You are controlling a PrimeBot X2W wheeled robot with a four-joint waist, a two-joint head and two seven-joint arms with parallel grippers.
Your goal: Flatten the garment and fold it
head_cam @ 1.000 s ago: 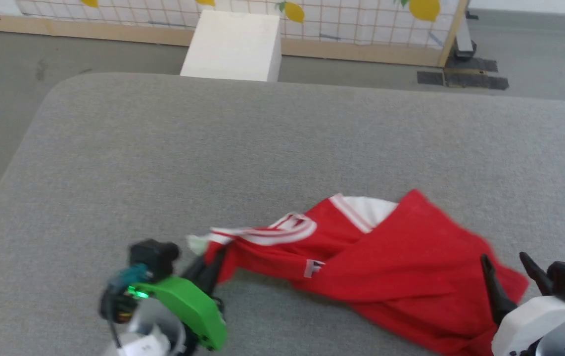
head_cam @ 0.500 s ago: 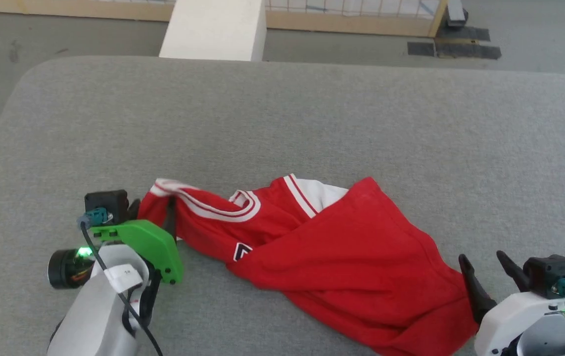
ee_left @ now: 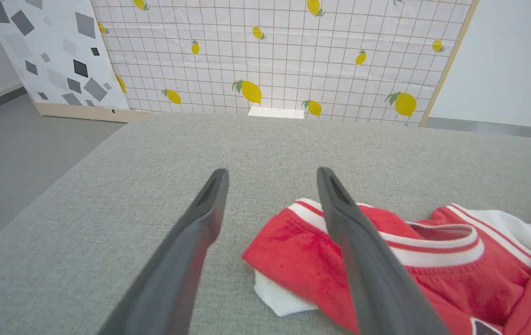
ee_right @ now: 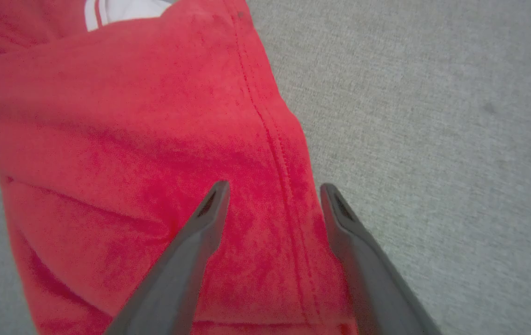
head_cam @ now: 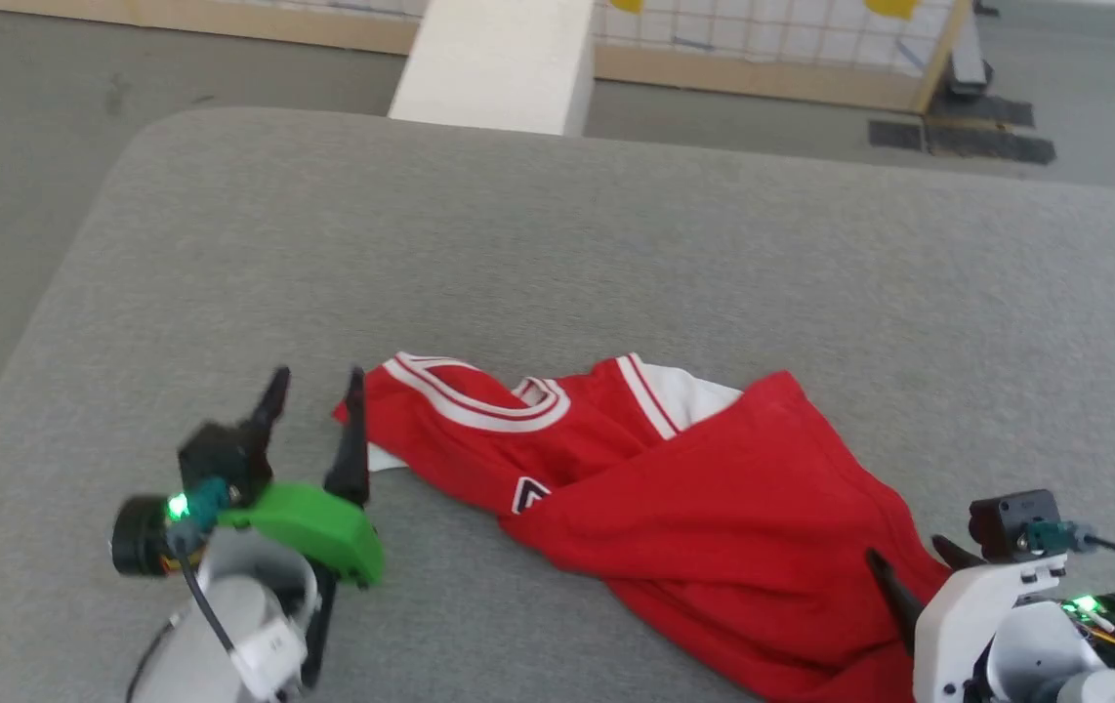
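Observation:
The red garment (head_cam: 704, 508) lies crumpled on the grey padded surface (head_cam: 557, 254), its striped collar and a white sleeve showing at its upper left. My left gripper (head_cam: 316, 381) stands open right at the garment's left end, nothing between its fingers. In the left wrist view the left gripper (ee_left: 272, 173) has its right finger over the garment's (ee_left: 433, 274) red corner and a white bit under it. My right gripper (head_cam: 909, 566) is open at the garment's lower right end. In the right wrist view the right gripper (ee_right: 275, 187) hovers over a stitched seam of the garment (ee_right: 130, 116).
A white block (head_cam: 494, 63) stands on the floor beyond the surface's far edge. Behind it is a lemon-patterned grid panel (ee_left: 270, 56). Grey floor (head_cam: 1, 195) drops off at the left edge. Bare grey surface lies beyond the garment.
My left gripper was shut on the garment's collar end and pulled it leftward; now it is open beside that end. The right gripper sits lower at the cloth. The camera has shifted.

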